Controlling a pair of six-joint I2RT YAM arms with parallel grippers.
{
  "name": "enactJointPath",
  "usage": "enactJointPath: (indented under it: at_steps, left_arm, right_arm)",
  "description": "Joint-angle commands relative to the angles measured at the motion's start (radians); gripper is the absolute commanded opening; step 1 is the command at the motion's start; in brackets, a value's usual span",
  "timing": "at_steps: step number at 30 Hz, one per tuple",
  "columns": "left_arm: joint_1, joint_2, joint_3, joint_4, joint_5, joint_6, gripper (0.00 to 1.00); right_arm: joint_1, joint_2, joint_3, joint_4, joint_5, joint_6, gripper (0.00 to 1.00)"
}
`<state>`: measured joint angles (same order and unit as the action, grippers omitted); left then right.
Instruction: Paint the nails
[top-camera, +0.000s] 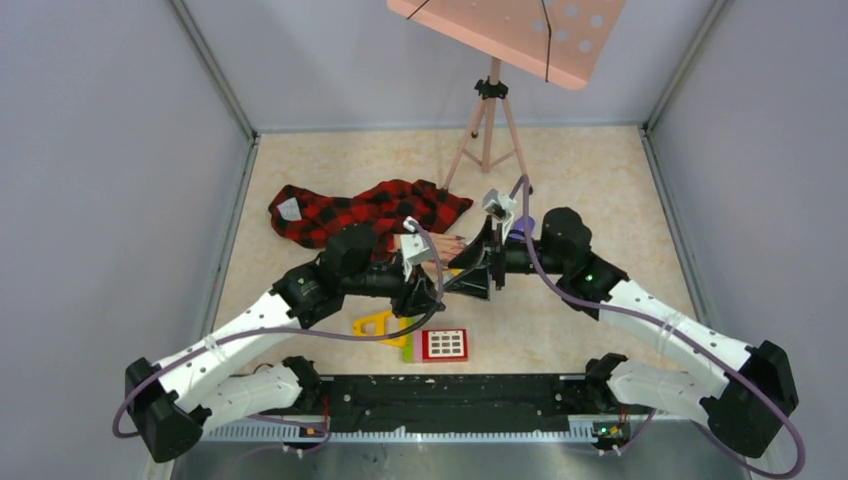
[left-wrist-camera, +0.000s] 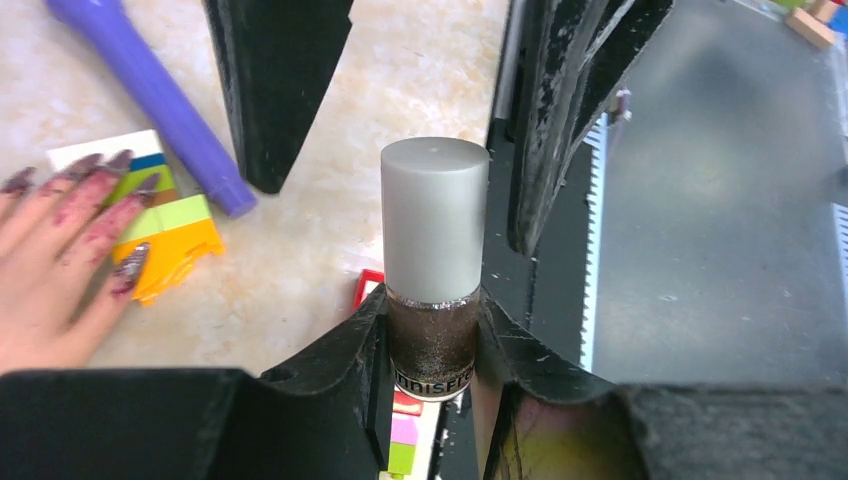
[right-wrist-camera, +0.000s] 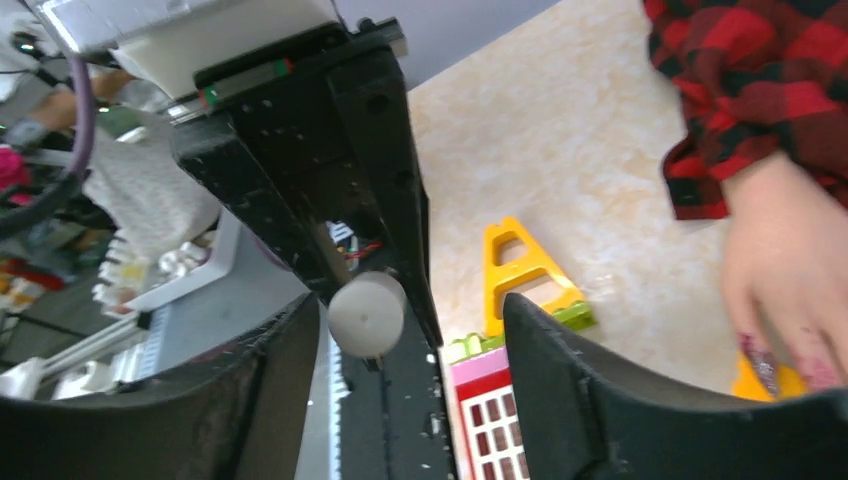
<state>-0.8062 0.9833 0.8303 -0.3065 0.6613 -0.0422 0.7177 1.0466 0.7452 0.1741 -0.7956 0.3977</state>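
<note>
My left gripper (left-wrist-camera: 432, 325) is shut on a small polish bottle (left-wrist-camera: 432, 345) with dark glittery contents and a pale grey-green cap (left-wrist-camera: 434, 215), held upright. My right gripper (right-wrist-camera: 410, 320) is open, and the cap (right-wrist-camera: 366, 314) lies between its fingers (left-wrist-camera: 275, 100), close to the left one and apart from both. The flesh-coloured mannequin hand (left-wrist-camera: 40, 280) lies near the middle with dark purplish nails (left-wrist-camera: 131, 266) and smeared fingers. Its red-and-black plaid sleeve (top-camera: 370, 210) lies behind both grippers (top-camera: 455, 280) in the top view.
A purple pen-like stick (left-wrist-camera: 150, 90) lies beside the hand. Toy blocks lie near the front: a yellow frame (top-camera: 375, 325), a red window block (top-camera: 444, 344), and orange and green pieces (left-wrist-camera: 175, 235) under the fingertips. A tripod (top-camera: 488, 120) with a pink board stands behind.
</note>
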Motion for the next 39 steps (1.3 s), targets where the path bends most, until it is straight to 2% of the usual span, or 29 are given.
enactJointPath:
  at_steps: [1,3,5,8,9,11,14,19,26,29,31,35,39]
  left_arm:
    - [-0.002,-0.08,0.016,0.081,-0.135,0.033,0.0]
    - [-0.003,-0.103,0.002,0.098,-0.227,0.033,0.0]
    - [-0.003,-0.119,-0.011,0.109,-0.307,0.028,0.0]
    - [-0.003,-0.109,-0.005,0.095,-0.43,0.016,0.0]
    - [-0.003,-0.103,0.0,0.085,-0.471,0.011,0.0]
    - [-0.003,-0.095,0.005,0.073,-0.517,0.006,0.0]
    - [-0.003,-0.087,0.007,0.067,-0.508,0.005,0.0]
    - [-0.003,-0.071,0.011,0.064,-0.483,0.008,0.0]
    - [-0.003,-0.063,0.009,0.06,-0.432,0.03,0.0]
    - [-0.003,-0.06,0.01,0.06,-0.427,0.03,0.0]
    - [-0.003,-0.058,0.009,0.06,-0.427,0.03,0.0]
    - [-0.004,-0.056,0.009,0.059,-0.418,0.033,0.0]
    - [-0.002,-0.053,0.01,0.057,-0.421,0.033,0.0]
  right_arm:
    - [0.006,-0.1,-0.02,0.033,0.177,-0.003,0.72]
    - [0.006,-0.141,-0.037,0.041,0.281,0.018,0.78]
    - [0.006,-0.175,-0.062,0.059,0.407,0.069,0.79]
    - [0.006,-0.207,-0.117,0.164,0.485,0.18,0.79]
    - [0.007,-0.208,-0.138,0.213,0.498,0.222,0.78]
    - [0.006,-0.202,-0.165,0.305,0.51,0.286,0.69]
    - [0.016,-0.172,-0.154,0.347,0.537,0.328,0.63]
    - [0.074,-0.096,-0.075,0.286,0.592,0.312,0.64]
    - [0.206,0.017,0.007,0.284,0.679,0.286,0.63]
    - [0.217,0.041,0.027,0.26,0.724,0.288,0.62]
    - [0.218,0.055,0.034,0.249,0.727,0.291,0.6]
    - [0.219,0.073,0.042,0.257,0.712,0.292,0.48]
    - [0.22,0.093,0.062,0.236,0.695,0.284,0.45]
